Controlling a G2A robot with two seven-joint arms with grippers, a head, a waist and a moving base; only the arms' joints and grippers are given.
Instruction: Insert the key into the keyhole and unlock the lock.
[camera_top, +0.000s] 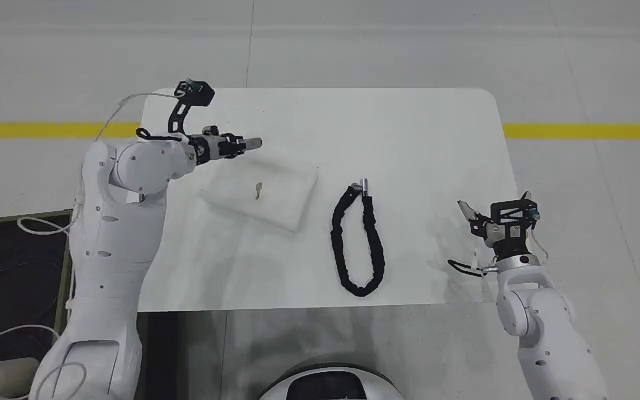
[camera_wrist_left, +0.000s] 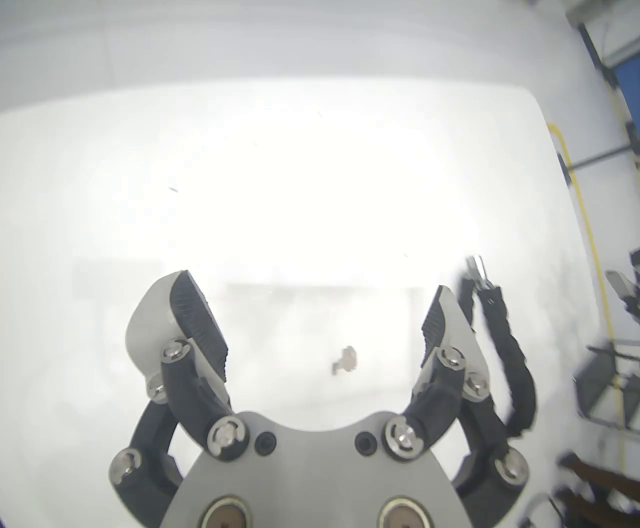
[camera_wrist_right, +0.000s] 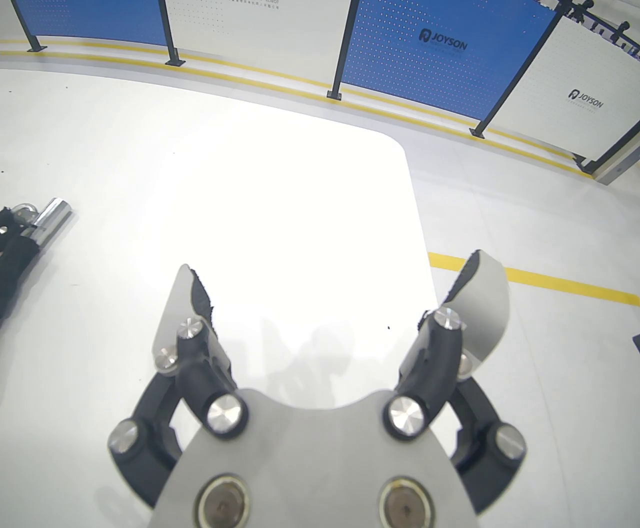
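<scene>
Key (camera_top: 259, 189): one, small, pale metal. You will find it lying flat near the middle of a white pad (camera_top: 290, 205), and nothing grips it. From the left wrist, the key (camera_wrist_left: 345, 361) shows beyond the gap between the two fingers, apart from both.

Lock (camera_top: 358, 240): one, a chain in a black sleeve, laid in a narrow loop on the table (camera_top: 430, 130) just beside the pad, on the side toward the right arm. Its two metal ends lie close together at the far end of the loop. One shiny end (camera_wrist_right: 52, 215) shows from the right wrist.

Left gripper (camera_wrist_left: 320, 310): at the pad's far edge, away from the lock. Note its fingers (camera_wrist_left: 200, 320) are spread wide, holding nothing and touching nothing.

Right gripper (camera_wrist_right: 332, 290): over the table's right side edge, about halfway back, well apart from the lock. Its fingers (camera_wrist_right: 200, 300) are likewise spread wide and hold nothing. You can see the same spread from above (camera_top: 470, 240).
</scene>
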